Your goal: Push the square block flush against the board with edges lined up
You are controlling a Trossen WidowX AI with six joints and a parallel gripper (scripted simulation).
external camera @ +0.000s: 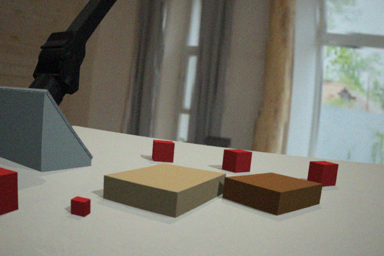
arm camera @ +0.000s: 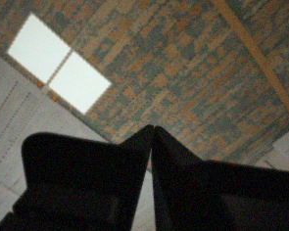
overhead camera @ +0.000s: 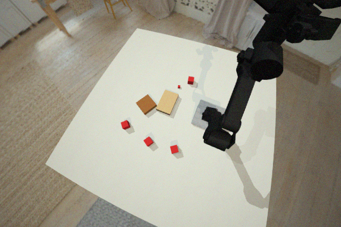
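The brown square block lies flat beside the light tan board, turned at an angle to it. One block corner is at or very near the board's long side, close to a board corner; touching cannot be told. A wedge-shaped gap opens between their facing sides, and no whole side lies against the board. My gripper is shut with nothing between its fingertips in the wrist view. It is raised high, away from both parts, and out of frame in the exterior view. The wrist view shows neither part.
Red cubes lie on the block's side of the white table. Another red cube and a tiny red cube lie beyond the board. A grey wedge stands under the arm.
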